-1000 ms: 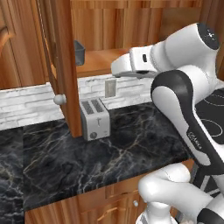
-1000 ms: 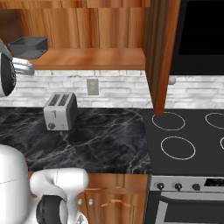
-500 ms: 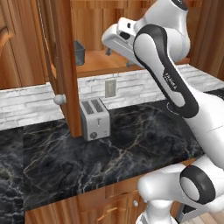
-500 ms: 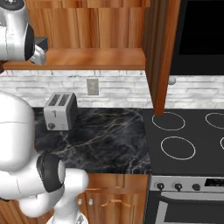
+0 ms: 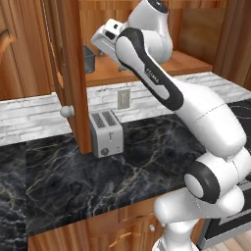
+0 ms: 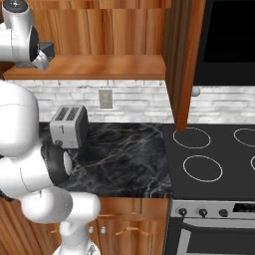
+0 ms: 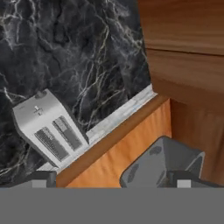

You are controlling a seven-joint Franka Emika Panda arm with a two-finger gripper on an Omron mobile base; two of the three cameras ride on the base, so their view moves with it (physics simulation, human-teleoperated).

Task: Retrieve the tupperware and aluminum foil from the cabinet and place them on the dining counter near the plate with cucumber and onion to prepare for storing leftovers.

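Cabinet door (image 5: 68,73) stands swung open at the far left of the left base view, its round knob (image 5: 66,111) facing out, and the silver two-slot toaster (image 5: 105,132) sits on the black marble worktop (image 5: 98,181) just right of that door, against the white brick backsplash (image 5: 29,115). Above and slightly left of the toaster, on the floor of the open wall cabinet (image 5: 147,68), rests the grey tupperware (image 5: 88,59), close to the door side. Right of the tub the white arm reaches up into the cabinet, its hand (image 5: 105,37) hovering just above and beside the tub, not touching it as far as can be told. A wall outlet (image 5: 123,98) shows on the brick right of the toaster.

From the right base view, the tupperware (image 6: 47,49) peeks out behind the arm's wrist at the left end of the cabinet floor, above the toaster (image 6: 68,126); farther right come the other cabinet door (image 6: 182,60) and the stovetop (image 6: 214,159).

Looking down from the hand, the toaster (image 7: 48,129) lies lower left on the marble, and the tupperware (image 7: 164,164) sits right of it on the wooden cabinet floor. The gripper (image 7: 111,180) hangs over the tub's near corner with its jaws spread wide, holding nothing.
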